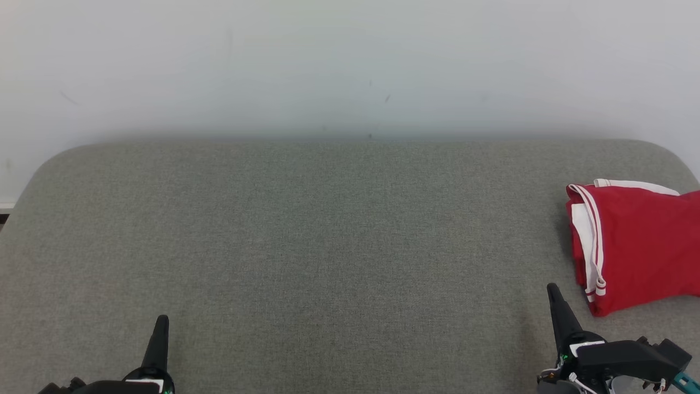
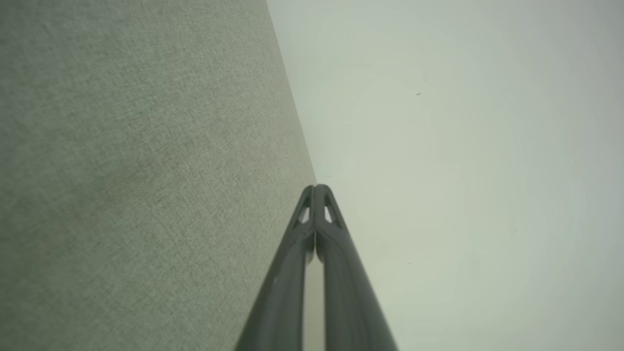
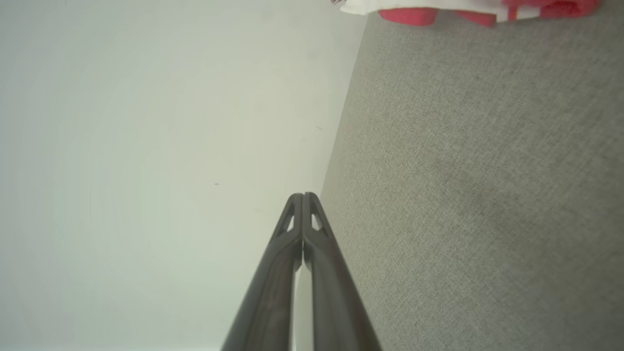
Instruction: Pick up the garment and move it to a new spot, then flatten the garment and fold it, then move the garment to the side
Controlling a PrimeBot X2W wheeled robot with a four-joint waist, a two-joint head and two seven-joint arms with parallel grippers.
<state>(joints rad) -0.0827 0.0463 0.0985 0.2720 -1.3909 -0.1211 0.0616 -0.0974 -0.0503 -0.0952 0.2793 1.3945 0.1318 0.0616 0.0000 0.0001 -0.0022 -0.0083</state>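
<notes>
Red garment (image 1: 640, 246) lies folded at the grey surface's (image 1: 328, 246) right edge. My left hand (image 1: 162, 321) and right hand (image 1: 552, 290) are each shut, empty. I'd back away without snagging its hem.

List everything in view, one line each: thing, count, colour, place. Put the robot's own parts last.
garment: one, red with white trim, folded, at the table's right edge, cut off by the head view's right border
table: one, grey-green fabric top with rounded far corners, spread across the head view
wall: one, pale, behind the table
left gripper: one, dark, lower left of the head view, shut, holding nothing
right gripper: one, dark, lower right of the head view, shut, holding nothing, near the garment's near corner but apart from it
</notes>
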